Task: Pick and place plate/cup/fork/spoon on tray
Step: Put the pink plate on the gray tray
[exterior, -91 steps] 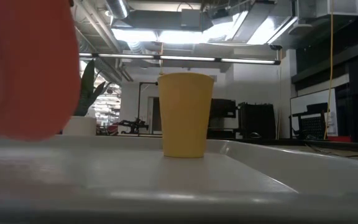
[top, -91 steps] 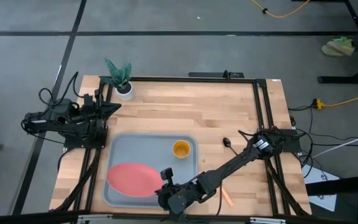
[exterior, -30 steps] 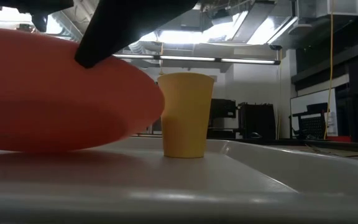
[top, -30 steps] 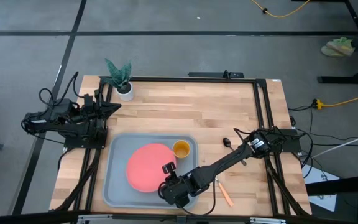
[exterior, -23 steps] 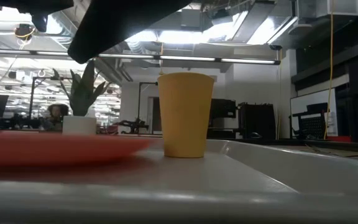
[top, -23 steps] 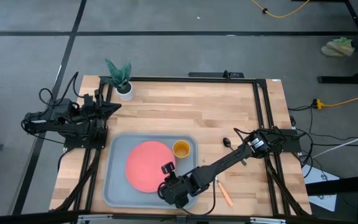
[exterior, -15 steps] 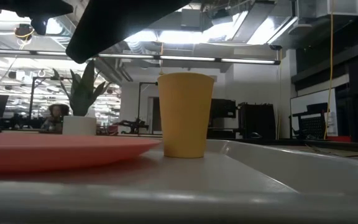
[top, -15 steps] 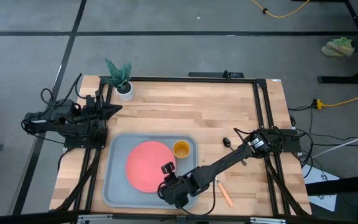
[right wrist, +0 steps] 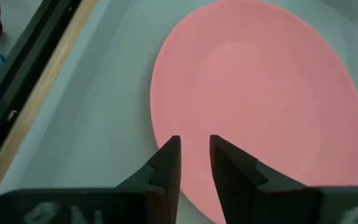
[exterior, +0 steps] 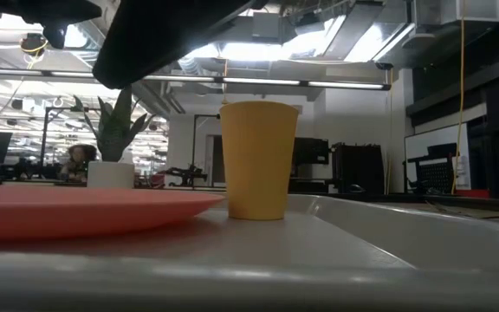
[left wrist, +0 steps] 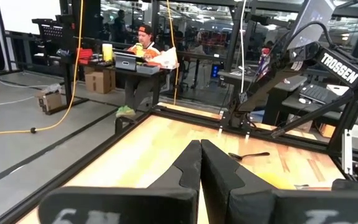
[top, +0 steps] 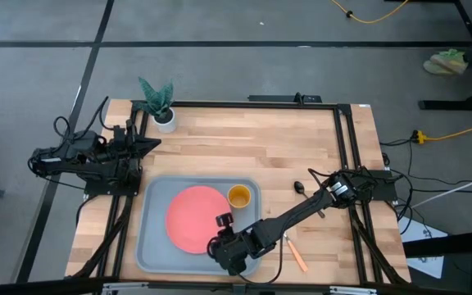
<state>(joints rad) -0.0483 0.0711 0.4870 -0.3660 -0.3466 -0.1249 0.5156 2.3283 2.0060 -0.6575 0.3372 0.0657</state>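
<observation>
The pink-red plate (top: 193, 218) lies flat on the grey tray (top: 156, 246), and it also shows in the low view (exterior: 76, 208). The yellow-orange cup (top: 238, 196) stands upright on the tray right of the plate. My right gripper (right wrist: 194, 154) is over the plate's near right edge, its fingers a narrow gap apart. The dark spoon (top: 300, 187) and the orange-handled fork (top: 299, 260) lie on the table right of the tray. My left gripper (left wrist: 201, 165) is shut and empty at the table's left edge.
A white pot with a green plant (top: 164, 119) stands at the table's far left corner. Bare wood stretches between the tray and the far edge. A person sits at a desk beyond the table in the left wrist view (left wrist: 143, 46).
The plate has gone from held tilted in the air to lying flat on the tray left of the cup. My right gripper has stayed at the plate's near right edge.
</observation>
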